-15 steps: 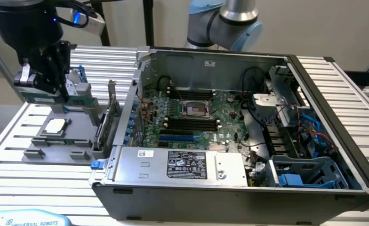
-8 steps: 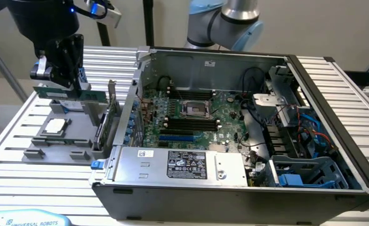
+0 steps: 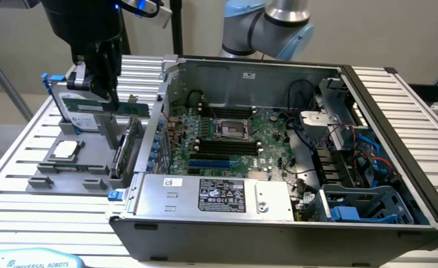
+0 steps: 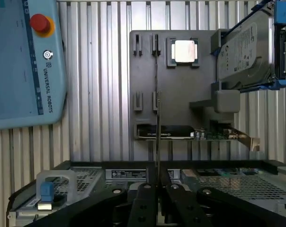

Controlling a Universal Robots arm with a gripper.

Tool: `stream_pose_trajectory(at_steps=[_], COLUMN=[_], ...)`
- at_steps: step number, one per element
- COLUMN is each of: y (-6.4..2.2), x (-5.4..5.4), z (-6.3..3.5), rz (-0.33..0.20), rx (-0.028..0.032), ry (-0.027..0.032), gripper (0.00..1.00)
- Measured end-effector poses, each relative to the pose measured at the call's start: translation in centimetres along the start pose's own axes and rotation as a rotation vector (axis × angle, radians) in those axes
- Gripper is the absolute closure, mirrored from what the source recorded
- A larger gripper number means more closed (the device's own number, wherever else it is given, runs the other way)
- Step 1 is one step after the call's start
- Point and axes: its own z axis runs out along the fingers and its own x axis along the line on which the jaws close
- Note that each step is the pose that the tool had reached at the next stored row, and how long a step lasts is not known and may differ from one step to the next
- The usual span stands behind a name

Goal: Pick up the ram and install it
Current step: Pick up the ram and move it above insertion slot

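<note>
The ram (image 3: 100, 106) is a thin green stick, held lengthwise above the grey parts holder (image 3: 55, 167) at the exterior view's left. My gripper (image 3: 98, 89) comes down from above and is shut on its top edge. In the wrist view the ram (image 4: 157, 118) appears edge-on as a thin line running out from between my fingers, with the gripper (image 4: 157, 189) closed around it over the holder (image 4: 181, 94). The black memory slots (image 3: 227, 146) lie on the motherboard inside the open computer case, well to the right of the ram in the exterior view.
The holder carries a silver processor chip (image 3: 66, 148) (image 4: 184, 51), a hard drive with blue clips (image 4: 247, 52) and a green expansion card (image 4: 190, 133). The case wall (image 3: 163, 95) stands between holder and motherboard. A power supply (image 3: 212, 195) fills the case front. A teach pendant (image 4: 20, 61) lies nearby.
</note>
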Motion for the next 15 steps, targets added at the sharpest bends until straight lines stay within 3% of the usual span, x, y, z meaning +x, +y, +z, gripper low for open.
stream_pose_trajectory(at_steps=[9,12,15], y=[-4.09,-5.44,-6.8], x=[-0.1,-0.2,-0.3], z=[-0.26,-0.33,-0.4], rz=[-0.003,-0.003,-0.003], rx=[-0.0014,-0.0018,-0.0018], ry=[-0.0464,-0.0563,-0.0599], gripper=[0.86,0.86,0.86])
